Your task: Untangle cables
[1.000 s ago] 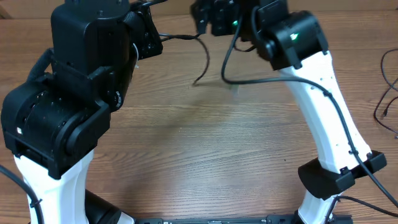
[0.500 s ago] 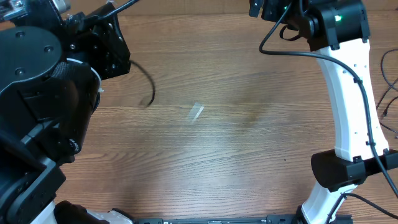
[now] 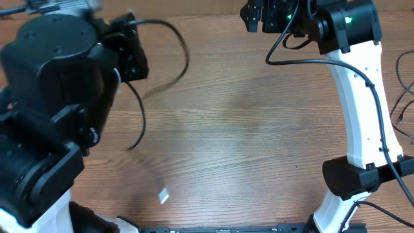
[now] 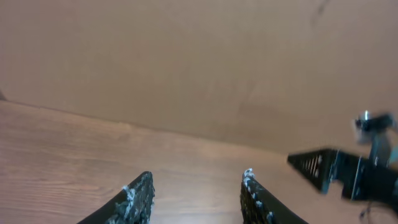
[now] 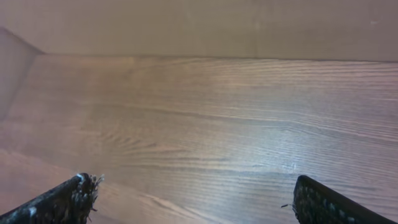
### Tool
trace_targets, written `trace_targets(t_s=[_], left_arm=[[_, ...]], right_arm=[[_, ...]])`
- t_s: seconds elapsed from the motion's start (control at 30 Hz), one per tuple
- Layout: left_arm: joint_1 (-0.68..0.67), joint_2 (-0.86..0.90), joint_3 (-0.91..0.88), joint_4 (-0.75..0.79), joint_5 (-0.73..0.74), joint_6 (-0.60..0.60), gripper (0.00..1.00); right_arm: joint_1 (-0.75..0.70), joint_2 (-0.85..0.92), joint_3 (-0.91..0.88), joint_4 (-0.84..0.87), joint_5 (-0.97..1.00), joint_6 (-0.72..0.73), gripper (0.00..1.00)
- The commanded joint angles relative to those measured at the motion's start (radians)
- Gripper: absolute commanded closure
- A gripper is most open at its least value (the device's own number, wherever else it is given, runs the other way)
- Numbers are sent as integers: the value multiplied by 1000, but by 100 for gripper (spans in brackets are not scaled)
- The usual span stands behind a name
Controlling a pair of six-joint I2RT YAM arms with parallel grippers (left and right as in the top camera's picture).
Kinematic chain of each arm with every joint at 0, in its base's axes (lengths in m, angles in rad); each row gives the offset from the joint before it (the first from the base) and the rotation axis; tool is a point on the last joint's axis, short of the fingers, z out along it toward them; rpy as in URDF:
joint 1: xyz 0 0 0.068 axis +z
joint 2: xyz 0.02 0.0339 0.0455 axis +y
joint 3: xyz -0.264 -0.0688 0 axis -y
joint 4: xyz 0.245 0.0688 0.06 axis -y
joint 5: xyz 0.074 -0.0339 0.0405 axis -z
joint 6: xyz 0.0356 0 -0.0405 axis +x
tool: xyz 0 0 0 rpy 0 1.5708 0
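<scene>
A second ago the arms met at the far edge. They have since drawn apart, and the left gripper has swung left, taking a cord with it. The cord now loops, blurred, beside that arm over the desk. Both wrist views show parted jaws with nothing visible between them, the right gripper included, so I cannot tell what carries the cord. It seems pulled free, but more cables lie at the right edge, untouched.
</scene>
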Motion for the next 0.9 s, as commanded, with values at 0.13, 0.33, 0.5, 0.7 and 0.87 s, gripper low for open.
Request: trace_targets(t_s=[0.13,0.33,0.5,0.7,0.87], left_arm=[[-2,48,8,-119,173,129,96],[0,64,8,-188,195,173,96],[37,69,7,-195,160,225,96],[120,139,7,-203,168,283,96],[120,204,7,-172,272,283,96]], right_arm=[[-2,-3,7,-136,-495,-573,0],[-2,-16,7,-313,-646,-961,0],[-5,-29,7,-323,-680,-990,0],[6,-34,7,-334,-795,-988,0],[31,-33,7,-332,-814,-987,0]])
